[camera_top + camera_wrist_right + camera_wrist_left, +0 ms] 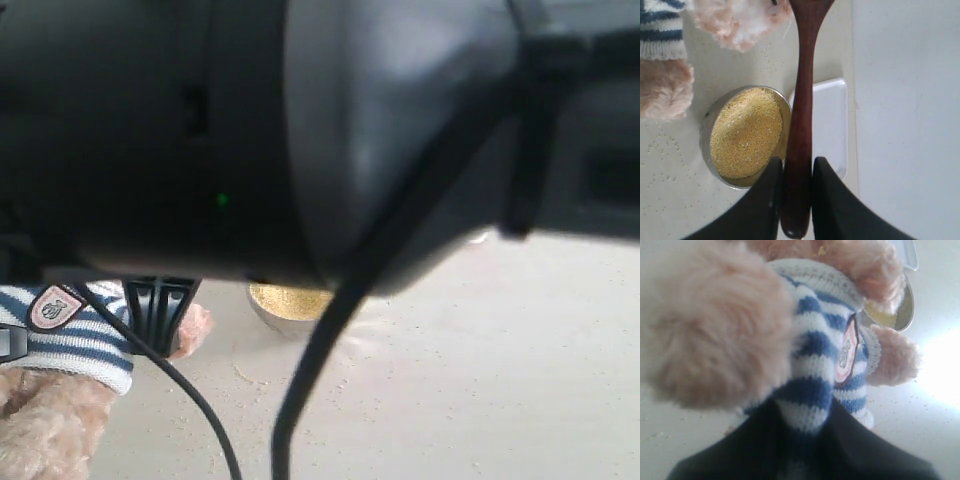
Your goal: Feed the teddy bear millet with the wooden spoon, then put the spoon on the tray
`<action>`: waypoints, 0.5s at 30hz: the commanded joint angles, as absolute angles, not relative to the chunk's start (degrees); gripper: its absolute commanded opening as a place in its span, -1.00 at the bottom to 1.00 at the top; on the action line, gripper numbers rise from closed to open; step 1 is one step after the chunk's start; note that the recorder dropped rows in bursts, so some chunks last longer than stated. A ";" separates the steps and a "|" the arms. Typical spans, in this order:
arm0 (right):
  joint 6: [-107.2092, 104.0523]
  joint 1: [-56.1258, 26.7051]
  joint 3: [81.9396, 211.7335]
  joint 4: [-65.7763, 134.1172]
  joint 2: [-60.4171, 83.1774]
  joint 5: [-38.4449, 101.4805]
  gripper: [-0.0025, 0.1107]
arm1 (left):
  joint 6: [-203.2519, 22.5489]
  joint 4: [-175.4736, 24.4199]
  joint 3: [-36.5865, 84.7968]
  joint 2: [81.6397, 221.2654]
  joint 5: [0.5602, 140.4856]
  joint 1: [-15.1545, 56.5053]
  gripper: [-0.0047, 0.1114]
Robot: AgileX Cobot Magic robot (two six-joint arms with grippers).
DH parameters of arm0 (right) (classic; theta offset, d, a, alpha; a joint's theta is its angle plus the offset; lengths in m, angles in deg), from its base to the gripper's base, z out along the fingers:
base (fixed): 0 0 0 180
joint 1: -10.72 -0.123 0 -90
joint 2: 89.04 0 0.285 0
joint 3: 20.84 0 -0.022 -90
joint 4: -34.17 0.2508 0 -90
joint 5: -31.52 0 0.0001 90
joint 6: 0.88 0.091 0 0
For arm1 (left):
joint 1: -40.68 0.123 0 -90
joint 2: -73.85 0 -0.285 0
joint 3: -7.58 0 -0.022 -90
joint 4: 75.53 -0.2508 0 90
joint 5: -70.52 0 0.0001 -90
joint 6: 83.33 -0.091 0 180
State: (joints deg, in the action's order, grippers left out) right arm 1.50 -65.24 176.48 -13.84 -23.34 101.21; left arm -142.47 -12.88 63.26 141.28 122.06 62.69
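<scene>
Up close, our right gripper point(797, 165) clamps the wooden spoon point(803, 75); our left gripper point(802, 420) pinches the teddy bear point(812, 340) at the exterior view's lower left.

Black housing point(150, 130), green light point(222, 200), black cable point(325, 335), black right claw point(797, 164)

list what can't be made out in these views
- Right wrist view: the wooden spoon loses its bowl at the frame edge; load unknown.
- Exterior view: a dark arm housing hides the wooden spoon and most of the steel bowl.
- Left wrist view: the teddy bear is blurred up close, face cut off.
</scene>
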 commanded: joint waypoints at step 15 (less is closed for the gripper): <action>25.36 -58.39 160.63 -9.03 -9.71 97.27 -0.96 | -142.83 -11.97 63.36 140.82 122.54 62.83 -0.83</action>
State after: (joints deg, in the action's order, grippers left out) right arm 22.77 -60.81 163.88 -11.39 -12.00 98.11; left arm -142.47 -12.88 63.26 141.28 122.06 62.69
